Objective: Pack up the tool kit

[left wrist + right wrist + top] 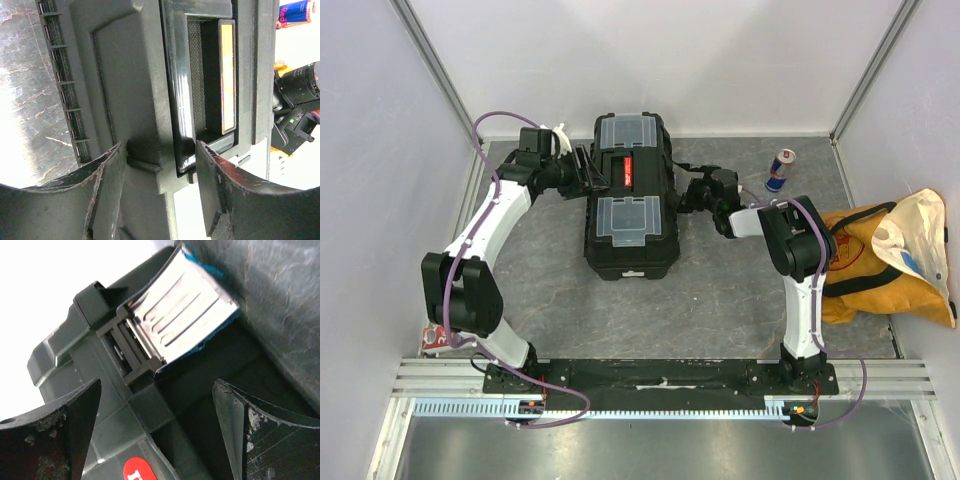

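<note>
Left gripper (593,173), right gripper (687,196) at toolbox (631,257) sides

On the left wrist view I can read only "Red", in red letters on the blue-silver can (295,12), far up and right of my left pincer (160,180). Between the fingers of my right pincer (157,440), the toolbox (100,390) carries a red label (141,469) with one white stroke I cannot make out. From above, the handle strip (628,166) and the print on the bag (885,250) are illegible.

You have a blue-silver drink can (780,170) standing at one o'clock, and a yellow-orange fabric bag (895,250) slumped at three o'clock.
</note>
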